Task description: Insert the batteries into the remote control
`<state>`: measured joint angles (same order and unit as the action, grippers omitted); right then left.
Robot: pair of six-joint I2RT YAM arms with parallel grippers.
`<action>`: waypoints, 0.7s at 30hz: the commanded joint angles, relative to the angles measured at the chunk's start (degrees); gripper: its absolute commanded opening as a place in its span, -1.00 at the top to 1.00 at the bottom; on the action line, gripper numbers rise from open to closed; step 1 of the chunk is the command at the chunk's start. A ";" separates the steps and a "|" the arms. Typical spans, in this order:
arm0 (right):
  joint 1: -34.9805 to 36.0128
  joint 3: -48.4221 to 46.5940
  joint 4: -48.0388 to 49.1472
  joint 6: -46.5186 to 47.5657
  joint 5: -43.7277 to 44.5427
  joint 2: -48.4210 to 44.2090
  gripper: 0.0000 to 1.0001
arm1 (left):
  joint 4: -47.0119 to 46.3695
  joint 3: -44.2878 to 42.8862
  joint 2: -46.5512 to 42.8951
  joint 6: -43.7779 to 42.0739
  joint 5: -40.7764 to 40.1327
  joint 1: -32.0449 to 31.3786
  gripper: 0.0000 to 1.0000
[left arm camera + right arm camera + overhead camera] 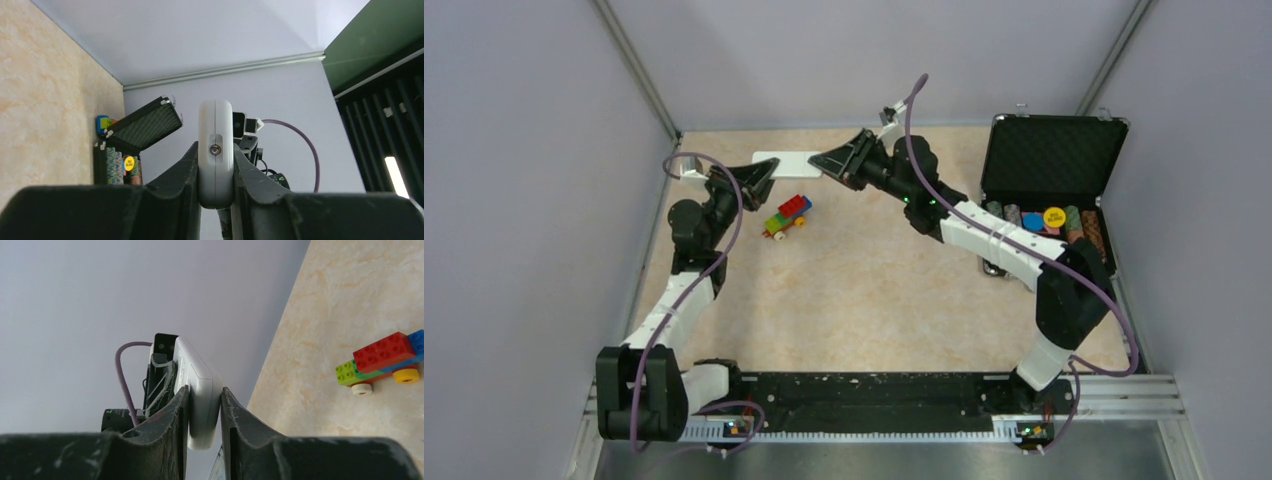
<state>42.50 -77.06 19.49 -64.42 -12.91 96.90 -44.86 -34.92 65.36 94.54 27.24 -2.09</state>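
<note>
Beige mottled worktop (874, 290) lies under the remote control (786, 159), a smooth light-grey slab with rounded edges, held near the far wall. Matte black, the left pincer (767, 172) and the right pincer (822, 160) each clamp one end.

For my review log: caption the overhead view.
The left gripper and right gripper each clamp one end of the remote control, beyond the toy train.
</note>
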 commanded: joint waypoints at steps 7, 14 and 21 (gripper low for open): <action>5.16 -3.01 -12.43 7.29 -9.84 5.10 0.50 | -5.42 -12.11 -0.93 -8.17 18.46 -9.00 1.00; 5.12 -2.79 -13.77 8.19 -7.61 3.19 0.22 | -3.09 -11.34 -2.03 -10.32 14.35 -9.07 1.00; 2.41 -0.28 -14.52 8.90 -6.88 -2.47 -0.33 | 8.57 -11.92 -5.28 -19.77 11.58 -8.31 1.00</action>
<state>43.70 -79.79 11.27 -58.48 -16.60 96.27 -34.50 -42.04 64.97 79.42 31.14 -7.64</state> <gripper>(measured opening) 0.604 0.261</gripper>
